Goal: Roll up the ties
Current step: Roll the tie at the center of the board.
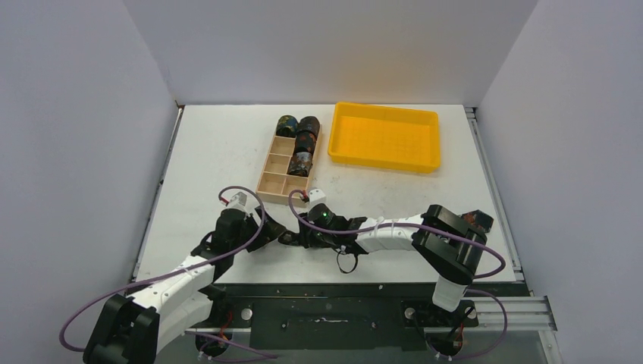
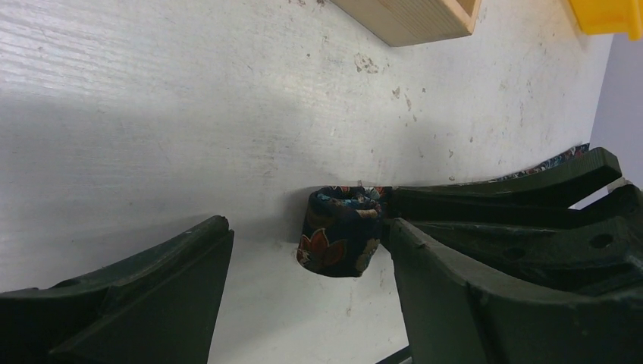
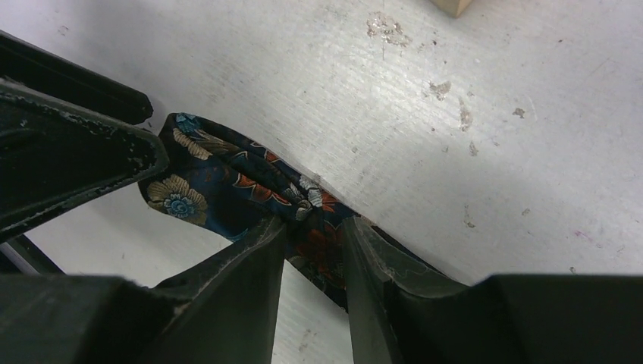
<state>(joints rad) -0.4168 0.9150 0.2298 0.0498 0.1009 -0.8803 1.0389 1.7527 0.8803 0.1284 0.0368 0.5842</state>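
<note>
- At the near edge of the worktop, a little left of its middle, the two arms meet over a dark floral-print tie (image 3: 220, 178) lying on the white surface.
- The right gripper (image 3: 315, 227) has its fingers drawn close together and is still closing them over the tie's fabric. The patterned cloth bunches just ahead of the tips.
- From there, one curled end of the tie reaches toward the left arm's fingers. The rest runs back under the right gripper and out of sight.
- Seen from the left wrist, the rolled end (image 2: 340, 241) stands as a short, loose cylinder on the worktop, its open top facing the far edge.
- The left gripper (image 2: 307, 231) is spread wide on either side of that roll. One finger (image 2: 152, 292) stands well apart from it, while the other sits just beside it.
- Whether that nearer finger touches the fabric cannot be told.
- Toward the far edge, left of the middle, sits a light wooden box (image 1: 267, 182) divided into compartments.
- Four rolled ties (image 1: 302, 161) stand in the box: two at its far end and two more in the right-hand column, just nearer.
- A yellow tray (image 1: 385, 161) lies beside the box, toward the far right corner, apart from it.
</note>
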